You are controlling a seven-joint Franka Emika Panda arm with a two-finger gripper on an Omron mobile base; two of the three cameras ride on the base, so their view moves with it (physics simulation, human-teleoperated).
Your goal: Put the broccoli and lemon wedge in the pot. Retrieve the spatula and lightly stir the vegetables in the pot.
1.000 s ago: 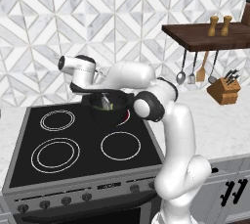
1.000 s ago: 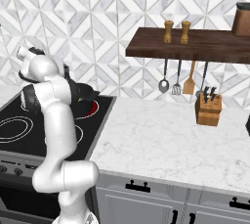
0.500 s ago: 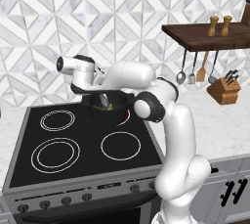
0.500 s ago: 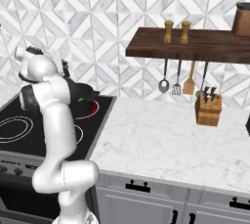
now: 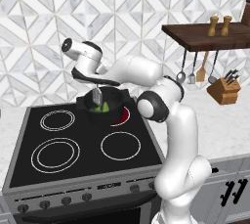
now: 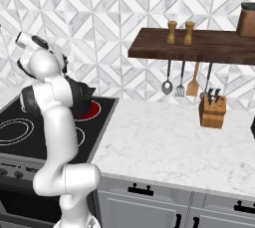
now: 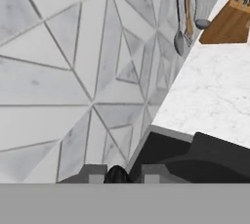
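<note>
The black pot [image 5: 113, 101] stands on the stove's back right burner, with green and yellowish-green vegetables [image 5: 104, 107] inside it. The broccoli cannot be told apart from the other pieces. My gripper [image 5: 96, 87] hangs just above the pot's left side, shut on the light-grey spatula [image 5: 97, 97], whose flat head reaches down among the pieces. In the right base view the arm hides most of the pot [image 6: 85, 92]. In the hand view the fingertips [image 7: 117, 174] sit close together, and a dark part of the pot [image 7: 219, 153] lies to the lower right.
The back right burner [image 5: 124, 115] glows red beside the pot. Other utensils [image 6: 180, 88] hang under a wooden shelf [image 6: 199, 47] on the right, above a knife block [image 6: 212, 111] on the marble counter [image 6: 164, 137]. The tiled wall is close behind the hand.
The hand has risen a little over the pot with the spatula still in its grip. The pot and the pieces inside have shifted a little to the left.
</note>
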